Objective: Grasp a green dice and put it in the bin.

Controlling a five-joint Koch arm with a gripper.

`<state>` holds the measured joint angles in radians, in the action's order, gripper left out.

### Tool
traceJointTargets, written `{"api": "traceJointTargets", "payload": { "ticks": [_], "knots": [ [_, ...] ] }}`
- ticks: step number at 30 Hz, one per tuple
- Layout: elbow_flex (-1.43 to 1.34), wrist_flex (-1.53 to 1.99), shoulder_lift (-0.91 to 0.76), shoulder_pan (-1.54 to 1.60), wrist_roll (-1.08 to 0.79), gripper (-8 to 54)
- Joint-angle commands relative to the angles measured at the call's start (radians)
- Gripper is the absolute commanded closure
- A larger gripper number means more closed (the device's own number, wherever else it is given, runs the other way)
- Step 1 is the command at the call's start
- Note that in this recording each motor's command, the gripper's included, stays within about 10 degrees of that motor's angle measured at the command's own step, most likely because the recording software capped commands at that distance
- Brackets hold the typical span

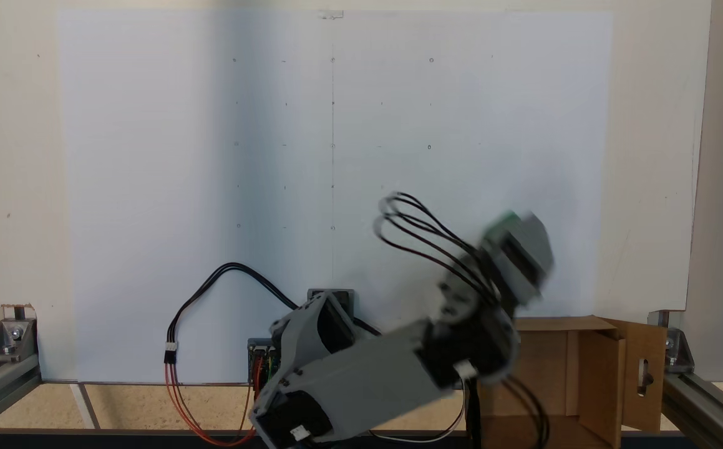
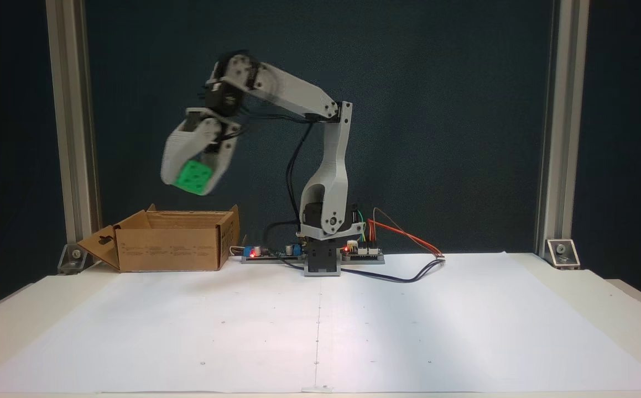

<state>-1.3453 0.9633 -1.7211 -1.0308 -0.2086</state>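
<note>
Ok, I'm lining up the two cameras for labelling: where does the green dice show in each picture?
Fixed view from above: the green dice is a blurred green sliver at the claw tip, right of centre, above the bin.
Fixed view from the front: the green dice sits in the claw, upper left, raised above the bin.
Shared landmark: the bin's slotted flap.

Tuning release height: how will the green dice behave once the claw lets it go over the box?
The green dice looks like rigid plastic, so it should not deform. Its rounded edges suggest it may bounce or tumble. It is held well above the cardboard box, whose opening is far larger, so it would probably stay inside.
</note>
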Motion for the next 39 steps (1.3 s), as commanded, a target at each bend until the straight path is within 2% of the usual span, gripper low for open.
{"api": "traceJointTargets", "payload": {
  "ticks": [1, 5, 9, 16, 24, 26, 28, 29, 34, 39],
  "knots": [
    [0.025, -0.003, 0.000, -0.161, -0.098, 34.1],
    [0.025, -0.005, 0.067, -0.436, -0.187, 34.1],
    [0.025, -0.008, 0.146, -0.580, -0.275, 34.1],
    [0.025, -0.089, 0.313, -0.727, -0.376, 34.1],
    [0.025, -0.193, 0.379, -0.764, -0.394, 33.5],
    [0.025, -0.193, 0.380, -0.769, -0.394, 26.3],
    [0.025, -0.189, 0.379, -0.773, -0.393, 13.1],
    [0.023, -0.184, 0.380, -0.775, -0.391, 10.7],
    [0.025, -0.190, 0.357, -0.782, -0.391, 9.2],
    [0.028, -0.167, 0.166, -0.723, -0.311, 9.3]
  ]
}}
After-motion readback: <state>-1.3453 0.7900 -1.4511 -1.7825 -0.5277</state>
